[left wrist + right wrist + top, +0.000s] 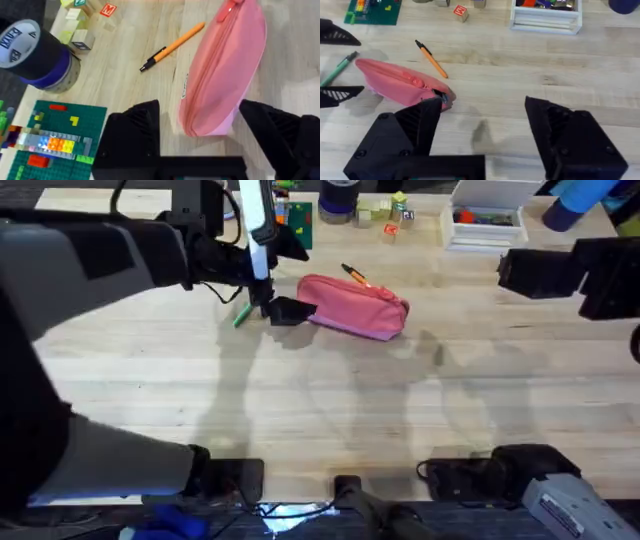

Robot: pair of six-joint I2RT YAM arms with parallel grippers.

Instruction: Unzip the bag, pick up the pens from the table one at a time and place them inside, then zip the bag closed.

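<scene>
Around your left gripper (200, 135) there is clutter on the far side: a green brick baseplate (55, 135) with small coloured bricks, a dark roll of tape (35, 55), and a few letter blocks (107, 10). The orange pen (172, 47) lies just beyond the bag (225, 70), near its upper edge, apart from your fingers. The green pen (241, 314) lies on the table (320, 410) just beside your left gripper, on the side away from the bag. A white box (546, 15) sits far off near the right arm's side.

Your left arm reaches out across the table from the lower left, its wrist angled down at the bag's near end. Your right arm hangs well off to the other side, above bare planks.

Your left gripper's jaws are spread wide, straddling the rounded end of the bag; whether either finger touches the fabric I cannot tell. Your right gripper (480, 130) is also spread wide and holds nothing; the bag's zipper-pull end lies well away from it. The zipper looks closed along the bag's length.
</scene>
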